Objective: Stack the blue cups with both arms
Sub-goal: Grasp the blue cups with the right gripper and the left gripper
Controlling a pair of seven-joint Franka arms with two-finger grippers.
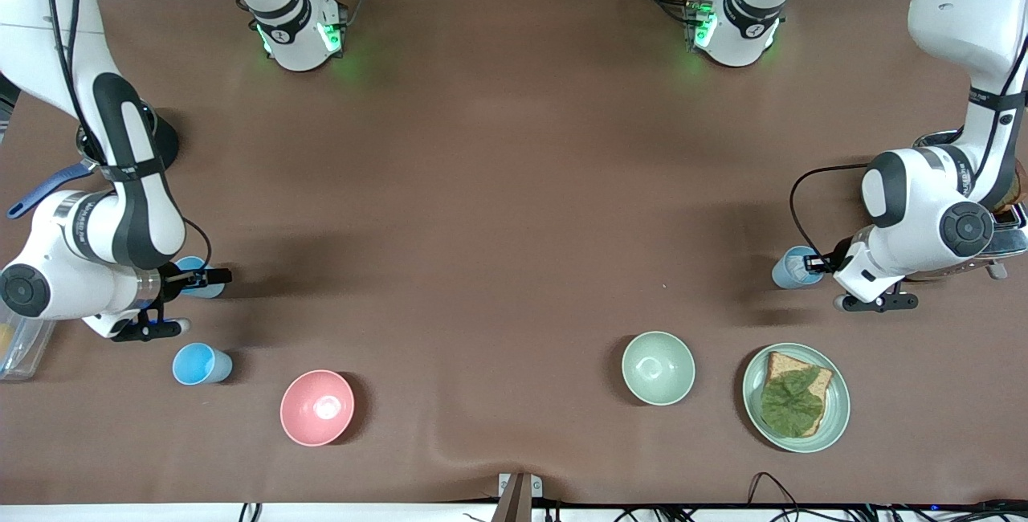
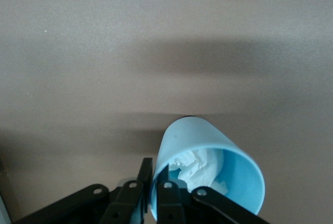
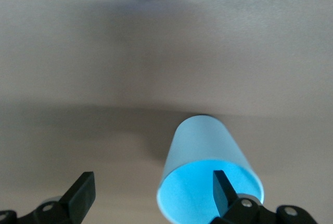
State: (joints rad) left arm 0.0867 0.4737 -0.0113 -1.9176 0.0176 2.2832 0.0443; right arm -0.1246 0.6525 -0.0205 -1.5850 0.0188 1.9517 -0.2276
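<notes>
The brown table is spanned by two white arms, one at each end. The right arm is bent down toward its end of the table, the left arm toward the other end.

A green plate with bread and a leaf on it is set near the front camera, with a pale green bowl beside it and a pink bowl toward the right arm's end.

Three blue cups are seen. One cup, with crumpled white paper inside, is pinched at its rim by the left gripper, one finger inside and one outside. A second cup is straddled at its rim by the spread fingers of the right gripper, not clamped. The third cup stands alone, nearer the front camera.
</notes>
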